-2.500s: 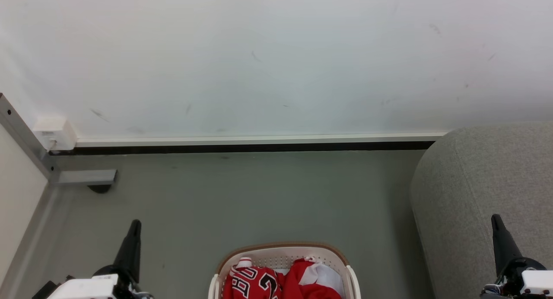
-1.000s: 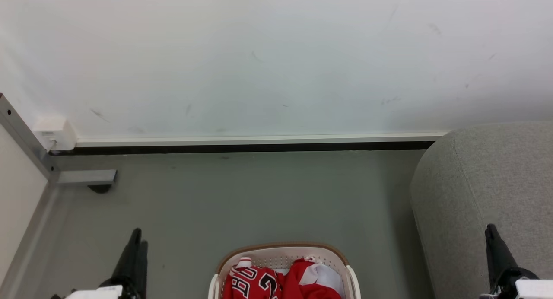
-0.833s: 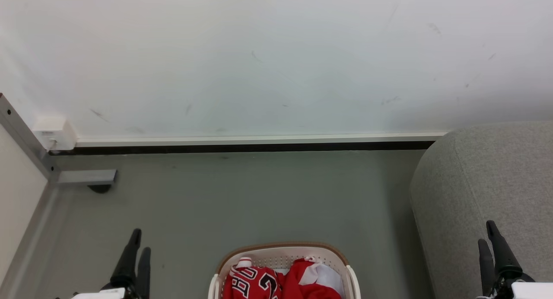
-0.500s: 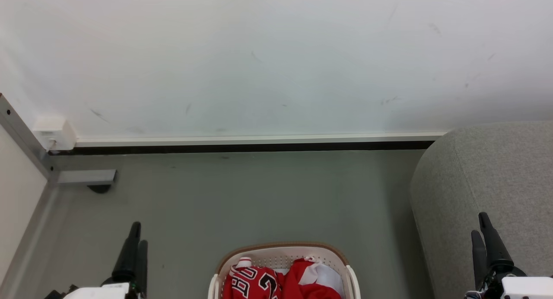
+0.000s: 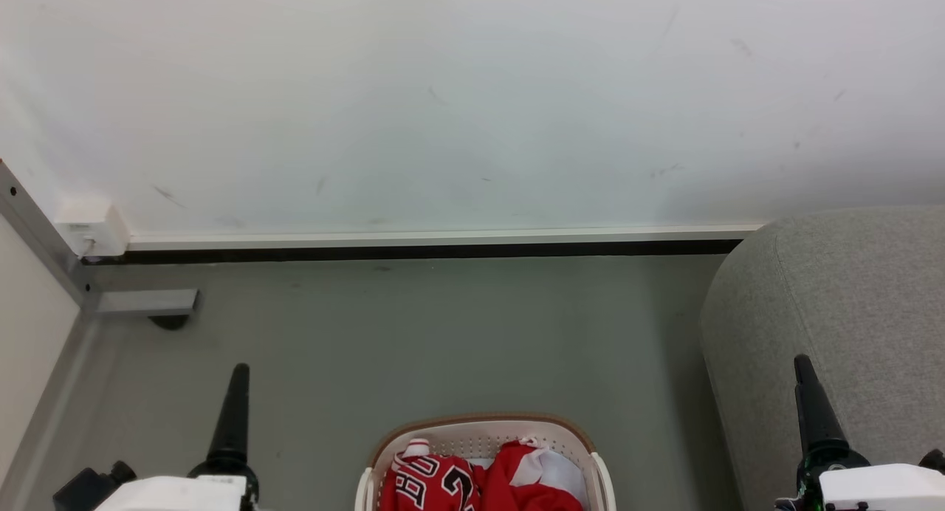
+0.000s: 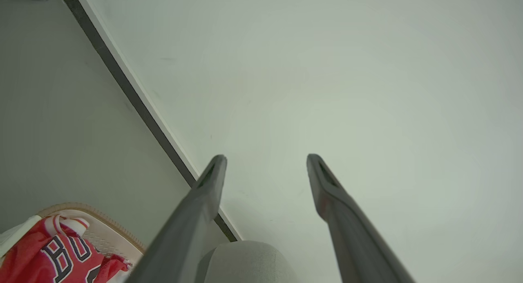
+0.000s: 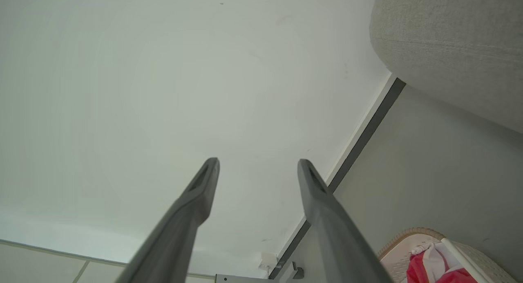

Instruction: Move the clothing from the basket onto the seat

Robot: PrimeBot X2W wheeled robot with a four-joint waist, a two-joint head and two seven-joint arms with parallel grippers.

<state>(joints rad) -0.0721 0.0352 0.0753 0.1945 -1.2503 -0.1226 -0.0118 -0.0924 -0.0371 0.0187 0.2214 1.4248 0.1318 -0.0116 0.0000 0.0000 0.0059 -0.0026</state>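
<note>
The clothing (image 5: 472, 483), red with white panels and black-and-white letters, lies in the cream basket (image 5: 483, 420) with a brown rim at the bottom centre of the head view. The light-grey seat (image 5: 834, 297) fills the right side. My left gripper (image 5: 238, 371) stands over the floor left of the basket, seen edge-on. My right gripper (image 5: 802, 363) stands in front of the seat, right of the basket. In the wrist views the left gripper (image 6: 265, 158) and right gripper (image 7: 258, 162) are both open and empty, pointing at the wall. The clothing (image 6: 53, 254) shows at the lower left in the left one and at the lower right in the right one.
A white wall (image 5: 472, 105) with a dark baseboard (image 5: 413, 251) runs across the back. A grey metal foot (image 5: 148, 302) and a white box (image 5: 92, 227) sit at the left corner beside a pale panel. Grey floor (image 5: 443, 334) lies between the basket and the wall.
Both grippers have opened from shut. In the head view each has turned edge-on, and the right one has drifted left. The basket and clothing have not moved.
</note>
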